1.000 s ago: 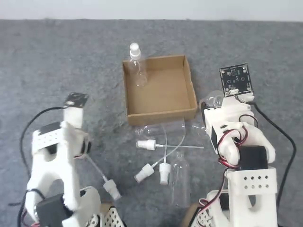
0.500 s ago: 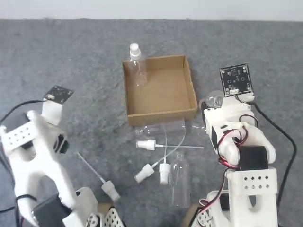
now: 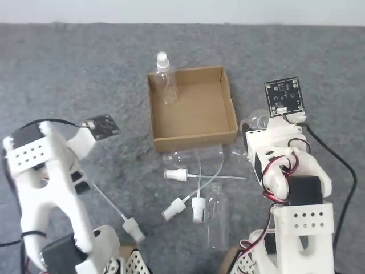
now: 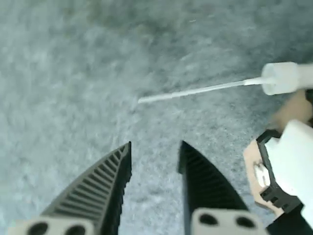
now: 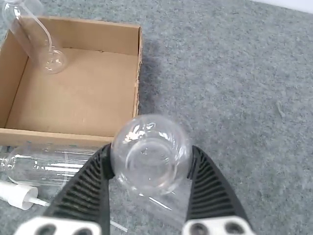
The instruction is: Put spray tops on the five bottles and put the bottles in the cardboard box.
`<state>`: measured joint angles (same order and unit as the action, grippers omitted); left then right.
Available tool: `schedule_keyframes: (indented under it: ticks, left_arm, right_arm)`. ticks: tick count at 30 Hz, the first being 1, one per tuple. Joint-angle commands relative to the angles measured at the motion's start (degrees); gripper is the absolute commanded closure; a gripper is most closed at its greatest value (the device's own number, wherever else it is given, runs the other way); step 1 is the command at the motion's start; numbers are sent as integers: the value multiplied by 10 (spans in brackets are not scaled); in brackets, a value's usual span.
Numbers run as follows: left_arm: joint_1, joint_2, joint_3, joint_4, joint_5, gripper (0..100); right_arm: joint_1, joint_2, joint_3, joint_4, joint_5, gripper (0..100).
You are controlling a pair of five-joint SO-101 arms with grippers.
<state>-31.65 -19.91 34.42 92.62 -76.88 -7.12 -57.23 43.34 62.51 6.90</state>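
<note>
**A:** What have your right fingers (image 5: 85,188) got?

**B:** A clear bottle (image 5: 149,155). I look at its round base end-on, and my two fingers are spread just wide enough to press on it from either side. From the high view the held bottle (image 3: 256,121) sits just beside the right wall of the cardboard box (image 3: 194,138), outside it. I cannot tell whether it has a top on.

**A:** And your left fingers (image 4: 105,181)?

**B:** Parted a moderate way, with nothing between them but the grey worktop (image 4: 73,63) below. A spray top (image 4: 286,78) lies near them on the worktop, with its thin tube pointing away from its white head across the fabric. My fingers are apart from it.

**A:** What is in the box?

**B:** One capped bottle (image 3: 165,80), tilted in the far left corner, with its white top sticking out over the rim.

**A:** The rest of the parts?

**B:** In front of the box, between my two arms. A bare bottle (image 3: 194,155) lies on its side just beside the front wall. Another bare bottle (image 3: 217,220) is nearer my right arm's base. Three loose tops (image 3: 177,174) lie between those two bottles, and two of them are close together. The top with the long tube (image 3: 134,228) is off to the left, near my left arm's base
</note>
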Motion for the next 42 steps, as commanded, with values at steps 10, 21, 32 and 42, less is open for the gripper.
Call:
schedule_keyframes:
  ticks: [10,21,32,42]
  left_arm:
    - [138,-4,82,4,-139,775]
    - [242,-4,152,4,-186,775]
    - [280,-4,259,-105,-182,776]
    - [306,-4,288,-163,-95,893]
  right_arm:
    - [3,-19,12,-27,-4,991]
    - [3,-19,12,-27,-4,990]
    - [4,-19,12,-28,-4,990]
    - [7,-19,12,-28,-4,990]
